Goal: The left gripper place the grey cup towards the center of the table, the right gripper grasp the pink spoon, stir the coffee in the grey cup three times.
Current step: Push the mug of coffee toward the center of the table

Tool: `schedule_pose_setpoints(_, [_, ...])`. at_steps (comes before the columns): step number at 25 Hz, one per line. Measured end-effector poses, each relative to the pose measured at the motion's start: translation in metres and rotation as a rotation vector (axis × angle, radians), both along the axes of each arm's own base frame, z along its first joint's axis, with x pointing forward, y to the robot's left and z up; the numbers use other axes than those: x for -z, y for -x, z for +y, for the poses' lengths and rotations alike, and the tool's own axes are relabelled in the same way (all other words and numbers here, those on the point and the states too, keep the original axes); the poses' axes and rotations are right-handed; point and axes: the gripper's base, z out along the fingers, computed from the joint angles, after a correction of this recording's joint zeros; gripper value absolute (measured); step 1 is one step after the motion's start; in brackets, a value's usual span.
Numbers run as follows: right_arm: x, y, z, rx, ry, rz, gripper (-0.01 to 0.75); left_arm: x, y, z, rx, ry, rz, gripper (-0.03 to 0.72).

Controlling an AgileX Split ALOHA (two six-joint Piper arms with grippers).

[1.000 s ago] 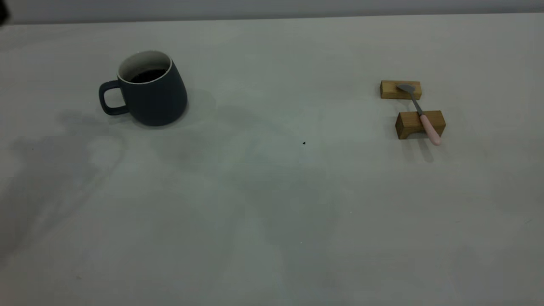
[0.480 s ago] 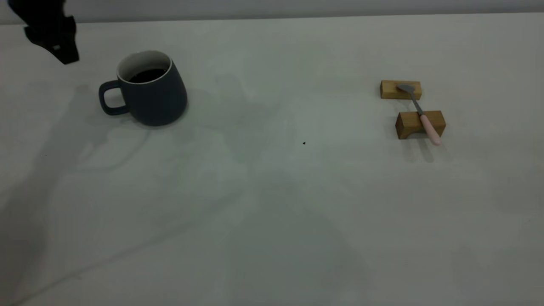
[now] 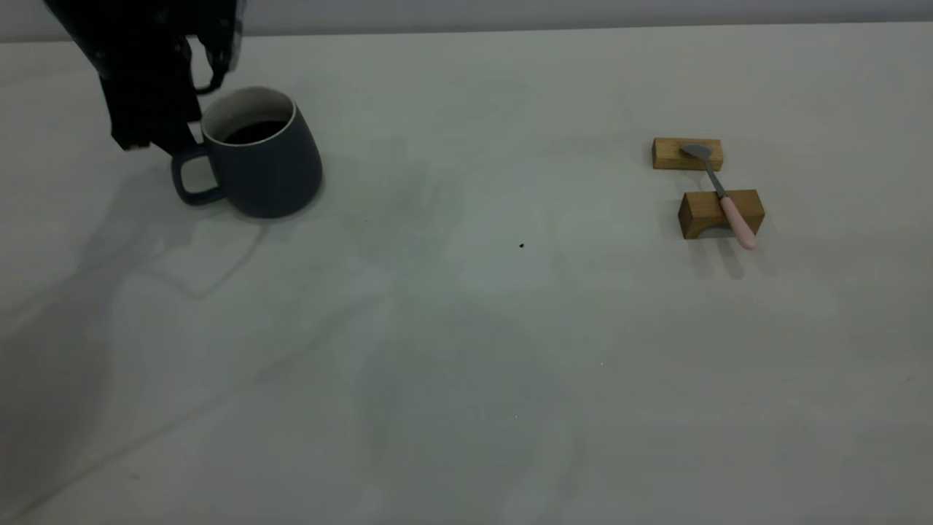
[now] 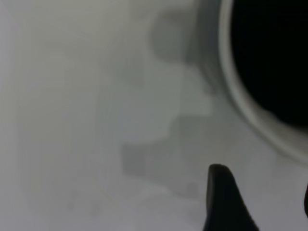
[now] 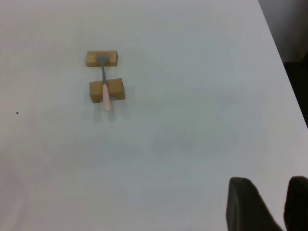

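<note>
The grey cup [image 3: 264,164] stands at the table's [image 3: 466,343] far left with dark coffee [image 3: 254,130] in it, its handle [image 3: 191,177] pointing left. My left gripper [image 3: 157,142] hangs right above that handle, open; in the left wrist view the left gripper [image 4: 262,202] has only bare table between its fingers [image 4: 224,202], with the cup rim [image 4: 240,96] just beyond. The pink spoon [image 3: 729,208] lies across two wooden blocks at the right. The right gripper [image 5: 274,202] stays far from the spoon [image 5: 105,94], its fingers a narrow gap apart and holding nothing.
Two tan wooden blocks [image 3: 687,154] [image 3: 718,213] carry the spoon. A tiny dark speck [image 3: 521,246] marks the table's middle. The table's edge [image 5: 281,57] runs close to the right gripper, with dark floor past it.
The left arm has come in from the upper left corner and dropped down beside the cup, over its handle. Cup and spoon have stayed put.
</note>
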Motion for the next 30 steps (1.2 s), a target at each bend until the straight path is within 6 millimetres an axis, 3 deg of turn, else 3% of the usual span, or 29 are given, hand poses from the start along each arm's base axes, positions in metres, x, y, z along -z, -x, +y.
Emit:
schedule_pose_setpoints(12, [0.0,0.0,0.0,0.0,0.0,0.0,0.239,0.005,0.005,-0.024,0.036,0.139,0.049,0.481])
schedule_pose_setpoints(30, [0.0,0.0,0.0,0.0,0.0,0.0,0.239,0.002,0.024,-0.129,0.128,0.262,0.033,0.481])
